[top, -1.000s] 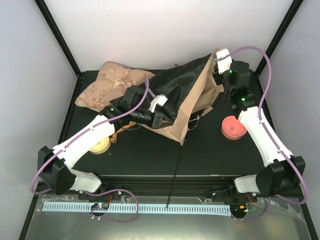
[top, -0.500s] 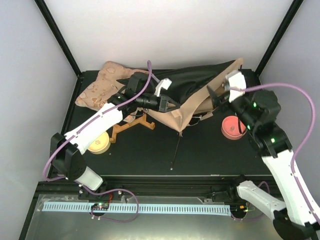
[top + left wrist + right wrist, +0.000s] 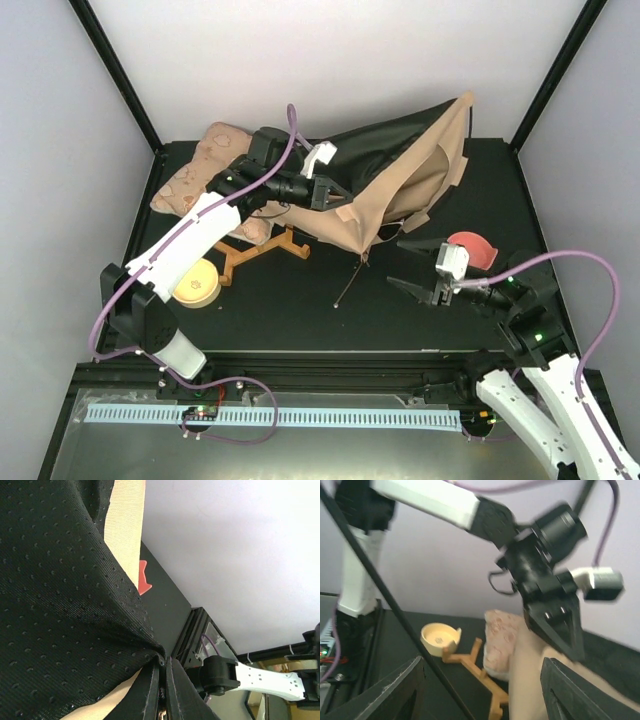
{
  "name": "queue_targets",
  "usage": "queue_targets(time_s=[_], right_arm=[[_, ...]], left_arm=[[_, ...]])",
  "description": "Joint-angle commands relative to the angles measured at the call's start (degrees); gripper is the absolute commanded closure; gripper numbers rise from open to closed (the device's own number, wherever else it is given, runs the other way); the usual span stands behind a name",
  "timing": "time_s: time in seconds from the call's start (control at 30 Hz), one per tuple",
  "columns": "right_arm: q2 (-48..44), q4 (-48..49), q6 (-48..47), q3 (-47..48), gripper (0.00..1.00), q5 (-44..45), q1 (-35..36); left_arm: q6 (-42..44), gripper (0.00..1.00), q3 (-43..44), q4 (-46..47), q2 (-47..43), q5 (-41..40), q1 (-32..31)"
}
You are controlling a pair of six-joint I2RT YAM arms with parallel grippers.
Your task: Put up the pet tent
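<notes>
Clamping the pet tent (image 3: 400,180), left gripper (image 3: 337,199) closed, right gripper (image 3: 397,264) wide, standing apart.

- Pretty clearly a robotics lab test cell, not anybody's home.
- Black table (image 3: 280,312) boxed in by plain white walls (image 3: 300,60) and black frame posts (image 3: 112,70).
- Two white-and-black robot arms (image 3: 190,245) bolted at the near edge, purple cables (image 3: 590,255) looping off them.
- Slotted metal rail (image 3: 300,415) runs along the front.
</notes>
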Motion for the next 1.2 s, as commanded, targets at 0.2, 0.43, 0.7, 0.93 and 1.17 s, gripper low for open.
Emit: queue_targets(time_s=[0.2,0.43,0.7,0.93,1.17], right_arm=[[0.39,5.91,-3.76,4.15,0.34,-16.64,2.92],[5.33,3.51,-8.68,7.39,0.34,-9.11,15.41],[11.34,2.94,-11.15,11.94,0.43,4.31,30.45],[14.22,2.66,-12.26,12.36,0.55,7.19,34.97],[15.35,1.88,-13.34,12.09,0.68,10.79,38.06]], left_arm=[[0.22,0.98,2.53,-0.37,1.24,0.96,0.18],[-0.29,0.98,2.45,0.16,1.68,0.59,0.24],[-1.13,0.98,2.80,0.52,2.33,0.51,0.21],[-1.33,0.98,2.91,0.47,2.40,0.52,0.24],[-1.26,0.98,2.78,0.16,2.55,0.49,0.23]])
